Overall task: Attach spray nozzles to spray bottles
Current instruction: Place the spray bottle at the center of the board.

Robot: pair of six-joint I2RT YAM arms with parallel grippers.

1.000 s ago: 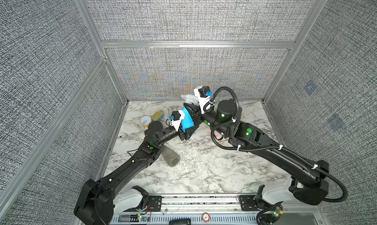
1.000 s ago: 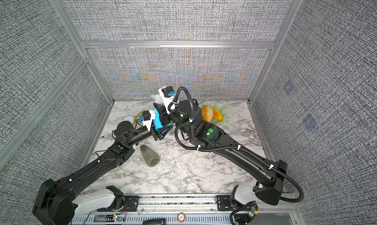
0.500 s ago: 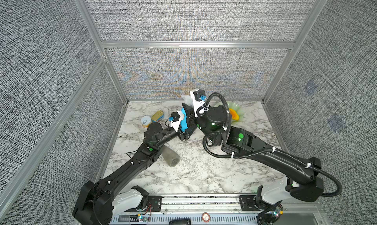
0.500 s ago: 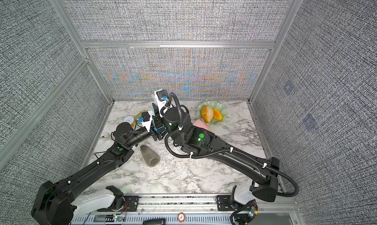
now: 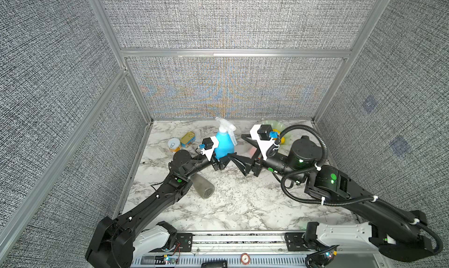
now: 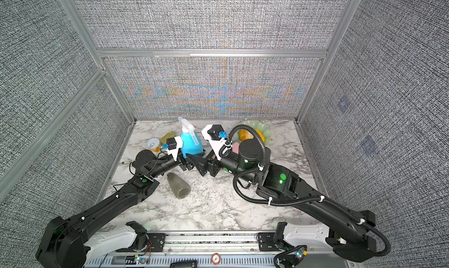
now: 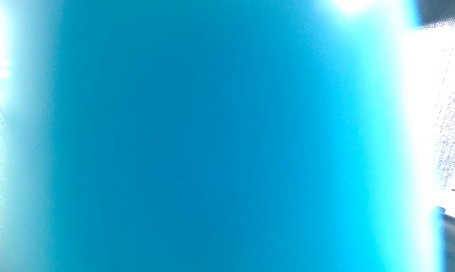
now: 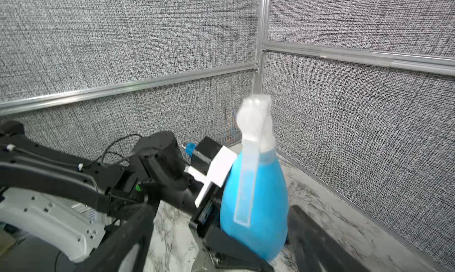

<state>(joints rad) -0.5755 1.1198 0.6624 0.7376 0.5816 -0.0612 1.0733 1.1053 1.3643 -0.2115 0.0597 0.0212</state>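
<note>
**Left gripper** [image 5: 220,160]: one. Its jaws are clamped on the lower body of the blue bottle [image 5: 224,145], which stands upright. The left wrist view shows mostly blurred blue.

**Right gripper** [image 5: 235,146]: one. Its jaws are spread wide and hold nothing. The fingers [image 8: 317,236] lie on either side of the blue bottle, and whether they touch it cannot be told.

**Spray nozzles in view:** one. The white nozzle [image 8: 256,120] is translucent and sits on the blue bottle's neck, with its trigger hanging down the bottle's front.

**Spray bottles:** three.
- The blue bottle is as described above.
- The grey bottle [image 6: 178,186] lies on its side, nearer the robot's base than the blue bottle, beside the left arm. Its neck is bare.
- The pink bottle [image 6: 235,146] is on the right-arm side of the blue bottle. It is mostly hidden behind the right wrist, so its pose cannot be told.

**Tins:** two, both on the left-arm side of the blue bottle.
- The round can [image 5: 174,145] has a pull-tab top.
- The flat gold tin [image 5: 188,138] is just beside the round can.

**Dishes:** one. The green dish [image 6: 266,130] is beyond the pink bottle from the blue bottle, near the back wall. It holds yellow-orange pieces [image 6: 243,134].

**Surface:** a marble tabletop [image 5: 230,206], white with grey veins.

**Room:** grey woven fabric panels [image 5: 230,24] in aluminium frames close off three sides. An aluminium rail [image 5: 238,237] at the front carries both arm bases.
</note>
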